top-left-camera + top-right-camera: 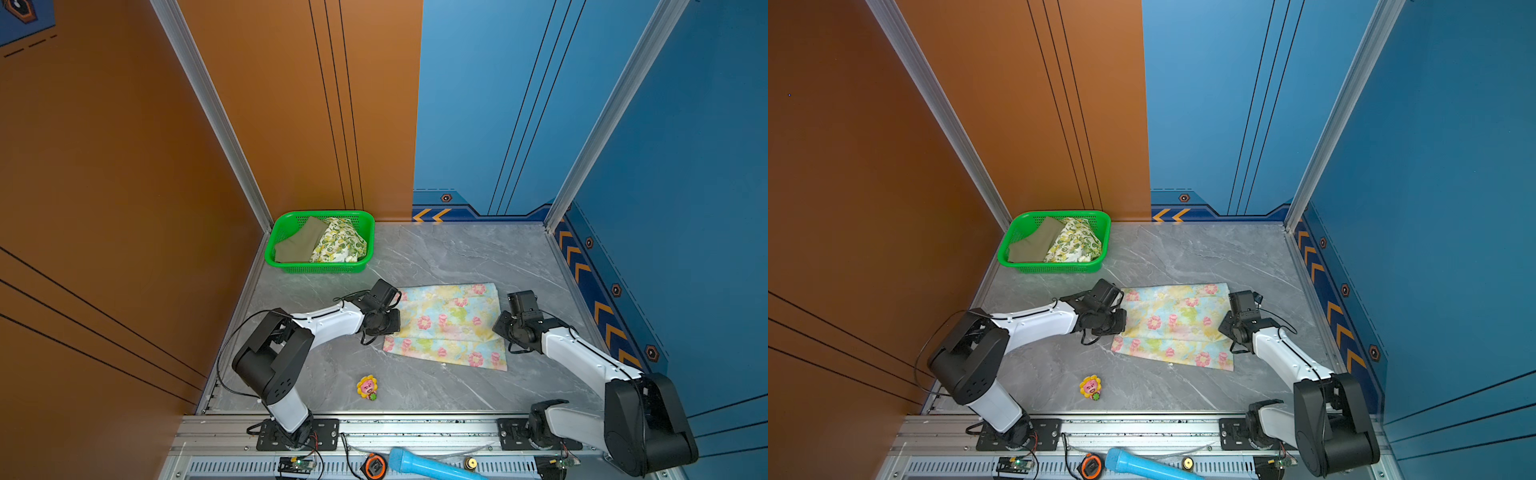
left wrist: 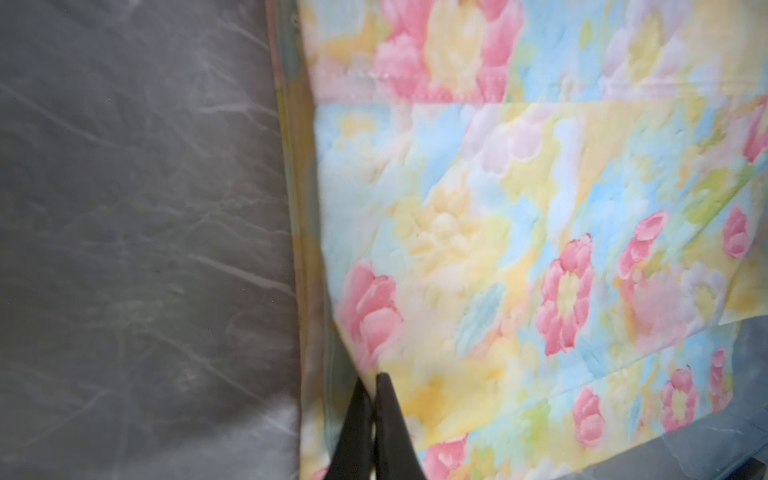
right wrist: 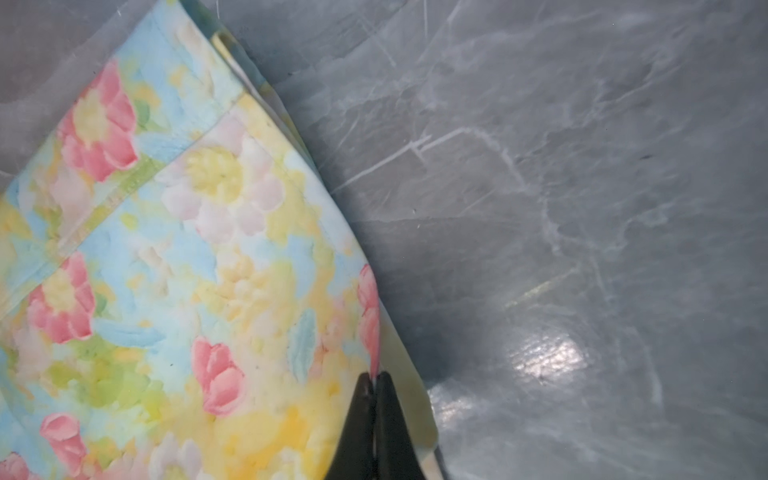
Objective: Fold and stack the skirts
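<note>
A grey marble-patterned tabletop [image 1: 457, 249] lies between a tall orange wall panel [image 1: 104, 166] and blue wall panels [image 1: 478, 104] (orange chevrons [image 1: 432, 215] along their base).

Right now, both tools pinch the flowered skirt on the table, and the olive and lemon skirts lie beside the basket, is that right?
Not quite. The olive skirt and lemon skirt lie inside the basket, not beside it; both top views show that. The left tool and right tool do pinch the flowered skirt on the table.
</note>
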